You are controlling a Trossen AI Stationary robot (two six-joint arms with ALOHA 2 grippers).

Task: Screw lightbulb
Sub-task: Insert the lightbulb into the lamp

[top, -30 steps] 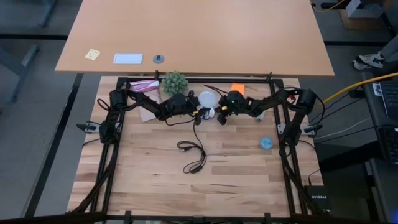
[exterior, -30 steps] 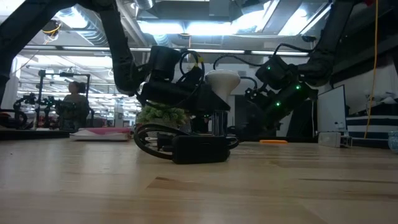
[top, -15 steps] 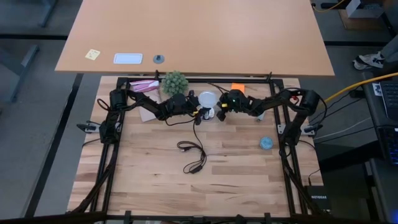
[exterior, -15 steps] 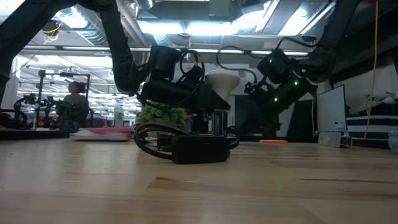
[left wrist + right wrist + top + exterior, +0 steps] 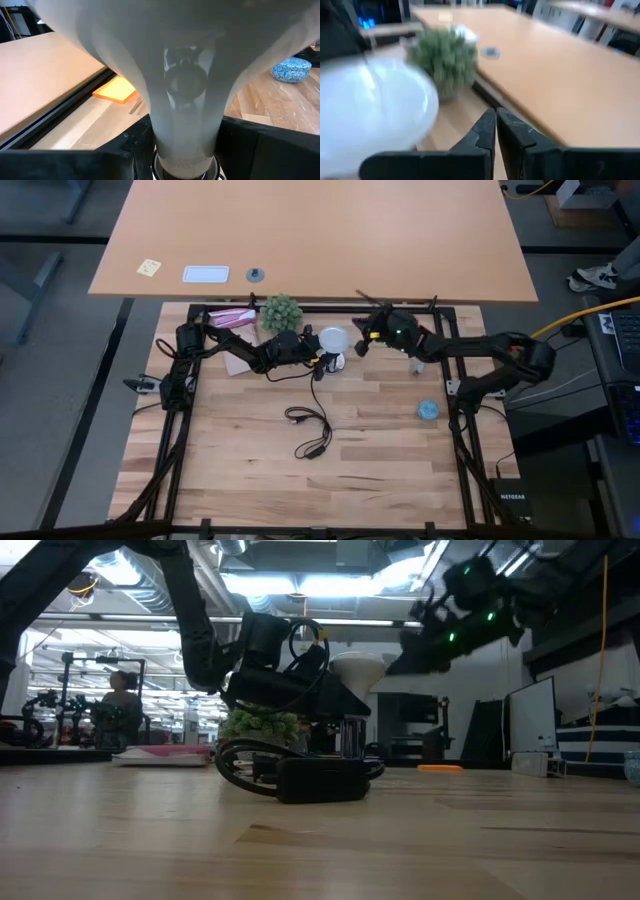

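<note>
The white lightbulb (image 5: pixel 333 339) stands upright, dome up, with its narrow neck (image 5: pixel 184 125) set in the silvery socket (image 5: pixel 349 736) on the table's far middle. My left gripper (image 5: pixel 322 361) reaches in level from the left, its fingers on either side of the neck's foot. My right gripper (image 5: pixel 495 116) is shut on nothing. It hangs in the air above and to the right of the bulb (image 5: pixel 358 668), clear of it. The socket's black cord (image 5: pixel 310 430) lies coiled toward the near side. My left gripper comes level from the table's left, one finger (image 5: pixel 127 150) on each side of the socket's top (image 5: pixel 185 167), just under the bulb's neck. The bulb hides the exact place of contact. Socket and bulb stand upright on the table.
A small green plant (image 5: pixel 281 310) stands just left of the bulb at the far edge, with a pink packet (image 5: pixel 233 316) beside it. An orange note (image 5: pixel 382 320) lies at the far right, a light-blue object (image 5: pixel 428 410) at the right. The cord's black switch box (image 5: pixel 320 780) lies in front.
My right gripper has risen well above the table from beside the bulb. It has tipped up from a downward slant to nearly level. The bulb, the socket and my left gripper have kept still.
</note>
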